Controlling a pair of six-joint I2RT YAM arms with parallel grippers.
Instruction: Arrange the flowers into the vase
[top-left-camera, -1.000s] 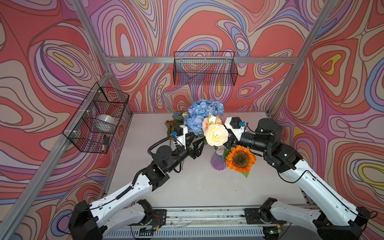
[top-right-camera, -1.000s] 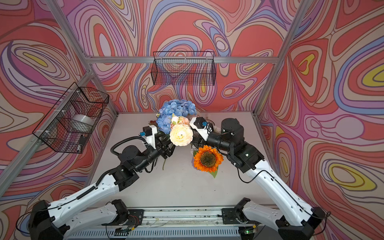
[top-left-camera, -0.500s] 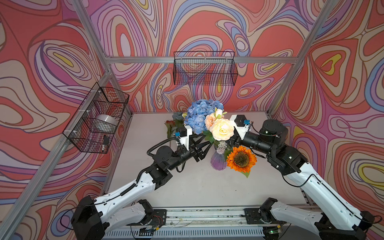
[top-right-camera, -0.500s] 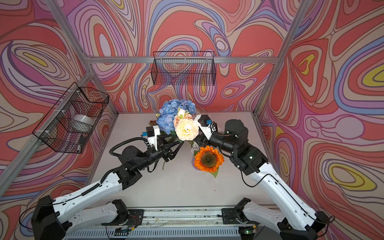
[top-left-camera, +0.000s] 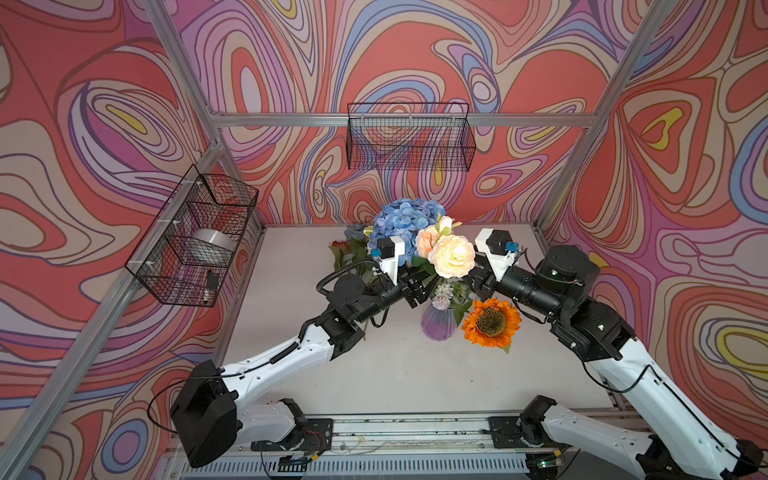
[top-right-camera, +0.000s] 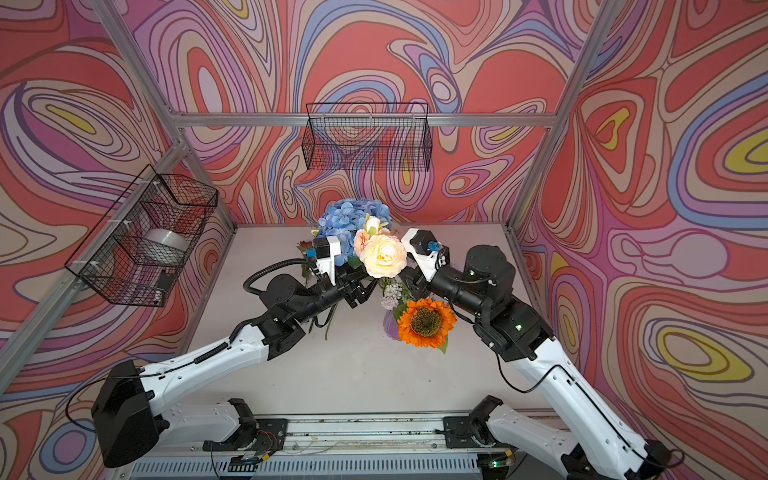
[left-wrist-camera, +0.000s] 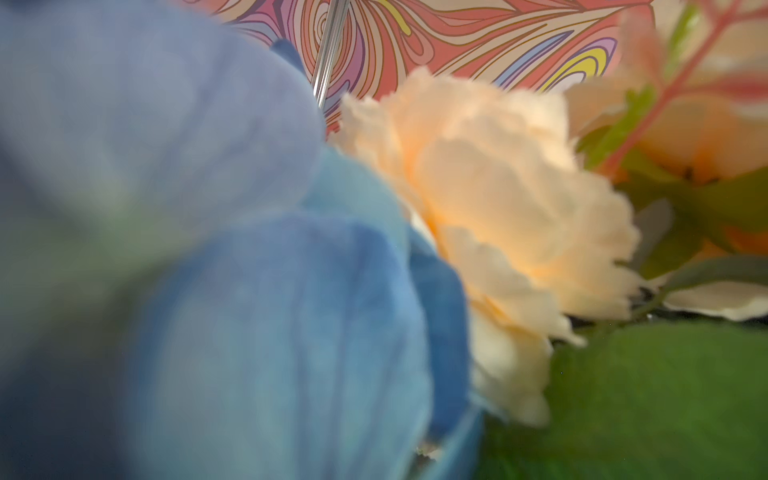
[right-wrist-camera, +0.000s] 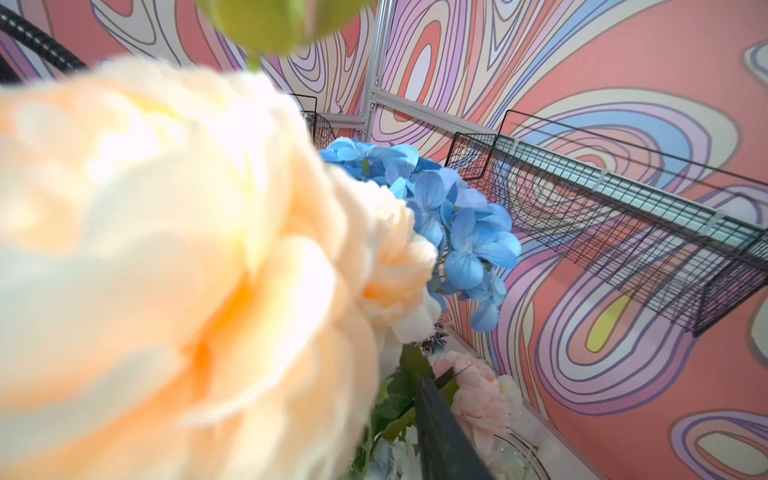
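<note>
Vase on table, sunflower just right of it, hydrangea behind, wire basket on left wall.

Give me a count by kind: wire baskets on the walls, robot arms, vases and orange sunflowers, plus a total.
Wire baskets: 2
Robot arms: 2
Vases: 1
Orange sunflowers: 1
Total: 6

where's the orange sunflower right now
In both top views the orange sunflower sits low, just right of centre, against the right side of the purple vase.
</note>
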